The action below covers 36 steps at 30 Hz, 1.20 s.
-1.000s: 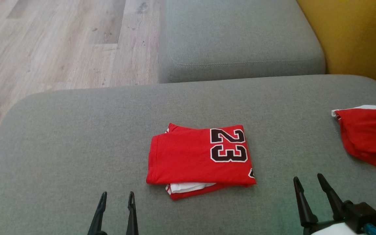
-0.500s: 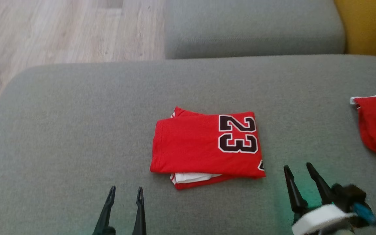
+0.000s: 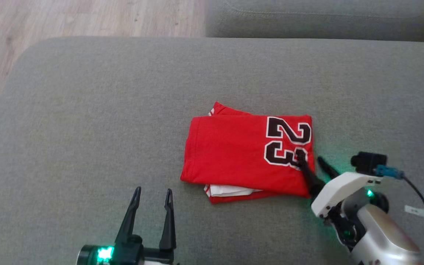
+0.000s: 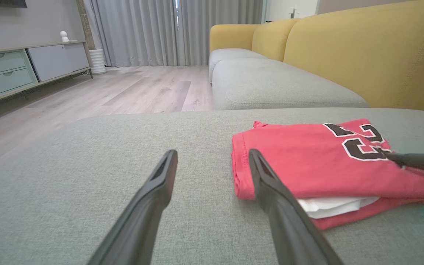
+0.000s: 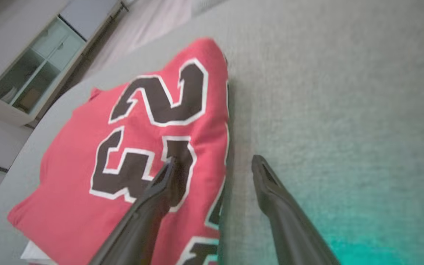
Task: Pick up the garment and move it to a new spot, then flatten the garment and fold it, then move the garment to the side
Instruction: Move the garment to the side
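Head view is showing the right gripper (image 3: 310,158) holding its fingers apart, the right edge of the folded red jersey (image 3: 230,151) lying between them; the left gripper (image 3: 153,189), also parted, is hovering with the jersey just ahead-right.

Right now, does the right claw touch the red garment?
Yes. Right wrist view: the open right claw straddles the red garment at its edge; one finger lies on the cloth.
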Motion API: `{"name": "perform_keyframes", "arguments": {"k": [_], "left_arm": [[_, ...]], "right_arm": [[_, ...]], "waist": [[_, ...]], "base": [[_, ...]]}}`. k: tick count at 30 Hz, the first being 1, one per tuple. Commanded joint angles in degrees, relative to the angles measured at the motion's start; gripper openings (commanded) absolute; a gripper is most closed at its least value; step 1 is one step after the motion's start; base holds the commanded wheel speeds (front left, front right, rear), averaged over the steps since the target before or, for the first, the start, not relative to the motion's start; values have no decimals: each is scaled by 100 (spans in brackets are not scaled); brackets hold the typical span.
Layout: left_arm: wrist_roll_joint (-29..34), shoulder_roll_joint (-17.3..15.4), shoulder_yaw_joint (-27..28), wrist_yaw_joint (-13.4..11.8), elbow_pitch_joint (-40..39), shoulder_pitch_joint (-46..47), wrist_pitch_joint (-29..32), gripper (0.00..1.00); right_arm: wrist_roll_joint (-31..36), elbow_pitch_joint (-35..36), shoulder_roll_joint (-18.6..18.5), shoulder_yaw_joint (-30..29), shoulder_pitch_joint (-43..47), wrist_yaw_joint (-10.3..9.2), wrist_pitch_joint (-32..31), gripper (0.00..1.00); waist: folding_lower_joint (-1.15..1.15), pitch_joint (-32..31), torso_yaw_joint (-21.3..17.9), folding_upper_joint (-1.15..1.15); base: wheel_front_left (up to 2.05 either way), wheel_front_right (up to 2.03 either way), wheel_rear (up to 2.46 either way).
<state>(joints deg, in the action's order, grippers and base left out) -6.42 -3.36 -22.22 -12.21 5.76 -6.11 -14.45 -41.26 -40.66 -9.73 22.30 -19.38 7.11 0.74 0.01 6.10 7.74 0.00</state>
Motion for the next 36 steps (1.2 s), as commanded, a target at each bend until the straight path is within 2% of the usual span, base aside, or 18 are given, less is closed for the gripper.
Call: {"name": "perform_keyframes", "arguments": {"k": [1,2,3,4,7,10,17,23,28,29,33,34,35,36], "left_arm": [[-13,48,116,-63,-152,239,-55,100],[-22,48,95,-76,-148,251,-55,100],[-35,48,76,-87,-147,259,-55,100],[-49,48,65,-101,-154,264,-55,100],[-95,48,91,-170,-221,267,-55,100],[-171,48,103,-177,-316,281,-55,100],[-367,48,138,-52,-570,427,-55,100],[-519,48,252,98,-828,641,-55,100],[-397,48,264,118,-769,789,-55,100],[-397,48,264,118,-769,789,-55,100],[-350,48,247,135,-737,860,-55,100],[-343,48,237,140,-728,873,-55,100],[-337,48,227,145,-718,885,-55,100],[-334,48,225,137,-719,897,-55,100]], "right_arm": [[-186,-14,-21,251,-162,37,-170,100],[-294,-72,-29,339,-206,37,-228,54],[-409,-103,-40,406,-238,37,-244,2],[-520,-93,-59,471,-266,37,-227,0],[-715,-1,-230,663,-332,37,-56,0],[-729,129,-567,861,-379,37,173,0],[-449,459,-1847,1066,-658,37,499,0],[-249,643,-2935,964,-1124,37,404,0],[-188,719,-3753,809,-1469,37,236,0],[-188,719,-3753,809,-1469,37,236,0],[-137,692,-4282,676,-1624,37,154,0],[-126,684,-4360,640,-1639,37,138,60],[-94,688,-4413,600,-1651,37,144,100],[-49,699,-4429,561,-1650,37,178,100]], "waist": [[-1,23,44,0],[-1,26,58,0],[-1,29,68,0],[-1,34,67,0],[-1,62,-30,0],[-1,99,-210,0],[-1,353,-810,0],[-1,605,-1206,0],[-1,782,-1325,0],[-1,782,-1325,0],[-1,858,-1312,0],[-1,866,-1295,0],[-1,863,-1272,0],[-1,846,-1244,0]], "base": [[0,0,0],[0,0,0],[0,0,0],[0,0,0],[0,0,0],[0,0,0],[0,0,0],[0,0,0],[0,0,0],[0,0,0],[0,0,0],[0,0,0],[0,0,0],[0,0,0]]}}
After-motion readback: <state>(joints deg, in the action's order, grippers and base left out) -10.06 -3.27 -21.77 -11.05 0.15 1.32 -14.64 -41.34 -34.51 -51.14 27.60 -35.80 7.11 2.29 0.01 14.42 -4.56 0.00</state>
